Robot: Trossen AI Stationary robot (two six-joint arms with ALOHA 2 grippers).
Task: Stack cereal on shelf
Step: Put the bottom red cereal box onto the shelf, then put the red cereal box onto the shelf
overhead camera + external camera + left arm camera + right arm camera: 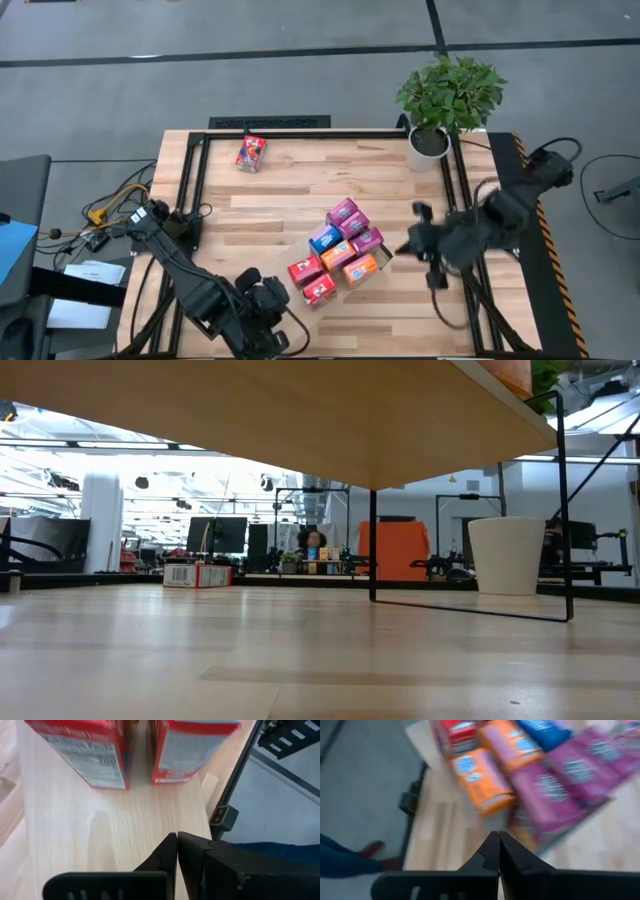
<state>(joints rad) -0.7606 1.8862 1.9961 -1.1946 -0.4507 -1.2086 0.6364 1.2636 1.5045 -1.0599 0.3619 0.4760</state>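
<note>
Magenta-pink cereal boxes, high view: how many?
3, all in the cluster mid-table: one at its far end, one just right of it, one below that. Stacking may hide more.

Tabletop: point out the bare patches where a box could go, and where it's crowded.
Free: the wide stretch between the lone red box and the plant, and the left side down toward the left gripper. Crowded: the box cluster right of centre, with the right gripper close beside it.
</note>
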